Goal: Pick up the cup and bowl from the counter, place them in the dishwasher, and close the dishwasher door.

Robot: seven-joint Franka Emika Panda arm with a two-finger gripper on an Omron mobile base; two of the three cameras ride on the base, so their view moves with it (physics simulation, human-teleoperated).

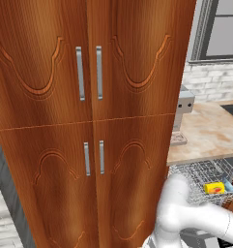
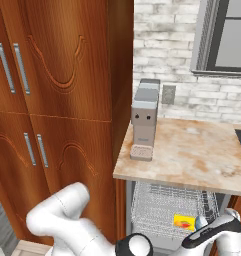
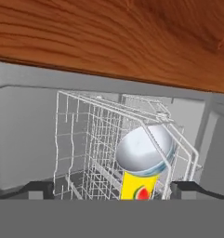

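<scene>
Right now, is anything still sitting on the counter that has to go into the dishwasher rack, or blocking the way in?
Nothing visible does. The cup and bowl already lie in the rack. The counter carries just a grey appliance.

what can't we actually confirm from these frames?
- Dishwasher door: hand view shows grey panels around the rack; which is the door, and its angle, unclear.
- Bowl: whether it touches the cup or just overlaps it, unclear; the right base view has it behind the arm.
- Cup's base: cut off at the hand view's bottom.
- Gripper: tips wide apart, holding nothing.
</scene>
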